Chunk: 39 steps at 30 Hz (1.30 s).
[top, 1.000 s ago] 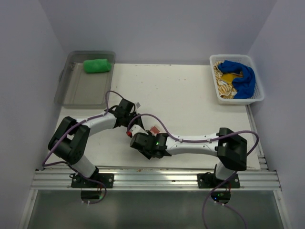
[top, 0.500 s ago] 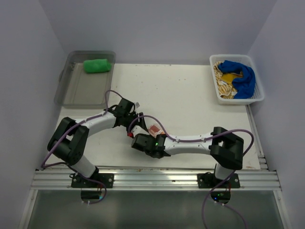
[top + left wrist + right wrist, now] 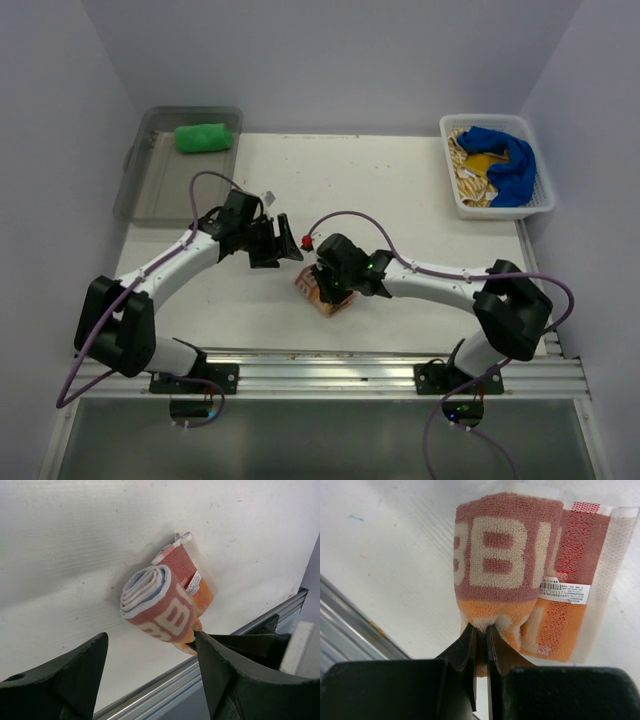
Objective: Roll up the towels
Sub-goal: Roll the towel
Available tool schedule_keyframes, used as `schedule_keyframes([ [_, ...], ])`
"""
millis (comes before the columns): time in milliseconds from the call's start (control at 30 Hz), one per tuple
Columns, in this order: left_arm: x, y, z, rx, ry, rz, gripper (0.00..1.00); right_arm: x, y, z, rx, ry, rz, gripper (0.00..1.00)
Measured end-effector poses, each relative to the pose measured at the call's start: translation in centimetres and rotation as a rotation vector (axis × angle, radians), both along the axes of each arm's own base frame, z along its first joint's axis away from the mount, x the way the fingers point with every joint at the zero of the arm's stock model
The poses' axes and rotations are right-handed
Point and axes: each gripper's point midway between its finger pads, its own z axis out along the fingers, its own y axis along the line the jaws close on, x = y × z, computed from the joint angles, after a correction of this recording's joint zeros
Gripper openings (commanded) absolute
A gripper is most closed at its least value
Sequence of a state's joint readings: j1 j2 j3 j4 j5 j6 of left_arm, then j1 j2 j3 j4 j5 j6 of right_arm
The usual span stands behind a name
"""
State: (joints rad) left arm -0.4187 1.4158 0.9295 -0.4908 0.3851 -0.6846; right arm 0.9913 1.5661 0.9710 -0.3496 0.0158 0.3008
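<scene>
Pinching orange towel (image 3: 505,570) edge, right claw (image 3: 481,628)

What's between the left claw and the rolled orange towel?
Only bare table, seen in the left wrist view between the left gripper and orange towel.

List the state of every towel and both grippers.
orange-and-white towel: mostly rolled, tail loose, on table
green towel: rolled, in clear bin
blue towel: crumpled, in white basket
yellow-tan towel: crumpled, partly under the blue one
left gripper: open, empty
right gripper: shut on orange-and-white towel's end
</scene>
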Motion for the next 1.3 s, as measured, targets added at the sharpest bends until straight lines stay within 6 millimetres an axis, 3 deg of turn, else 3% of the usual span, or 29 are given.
schedule_keyframes([
  [133, -0.4, -0.1, 0.2, -0.02, -0.01, -0.008, 0.81, -0.8, 0.7, -0.4, 0.105, 0.114, 0.0, 0.0],
  [433, -2.9, 0.1, -2.2, -0.026, 0.061, -0.036, 0.87, -1.6, 2.1, -0.3, 0.357, 0.349, -0.039, 0.0],
  [800, -3.3, -0.3, -4.5, -0.04, 0.083, -0.052, 0.87, -1.3, 2.5, -0.5, 0.493, 0.501, -0.069, 0.0],
  [933, -3.3, -0.9, -6.0, -0.036, 0.114, -0.065, 0.8, -1.3, 2.5, -0.6, 0.511, 0.526, -0.074, 0.0],
  [967, -3.3, -1.0, -6.3, -0.035, 0.12, -0.068, 0.71, -1.2, 2.5, -0.5, 0.513, 0.527, -0.075, 0.01],
  [1067, -3.3, -1.2, -6.9, -0.036, 0.132, -0.072, 0.51, -1.2, 2.4, -0.6, 0.511, 0.53, -0.08, 0.07],
  [1167, -3.3, -1.5, -6.9, -0.045, 0.136, -0.071, 0.36, -1.0, 2.1, -0.9, 0.486, 0.524, -0.105, 0.39],
  [1267, -3.1, -1.7, -6.7, -0.045, 0.136, -0.063, 0.33, -0.5, 1.8, -0.7, 0.438, 0.494, -0.136, 0.6],
  [1300, -3.0, -1.6, -6.7, -0.042, 0.137, -0.059, 0.32, -0.2, 1.5, -0.6, 0.41, 0.473, -0.152, 0.61],
])
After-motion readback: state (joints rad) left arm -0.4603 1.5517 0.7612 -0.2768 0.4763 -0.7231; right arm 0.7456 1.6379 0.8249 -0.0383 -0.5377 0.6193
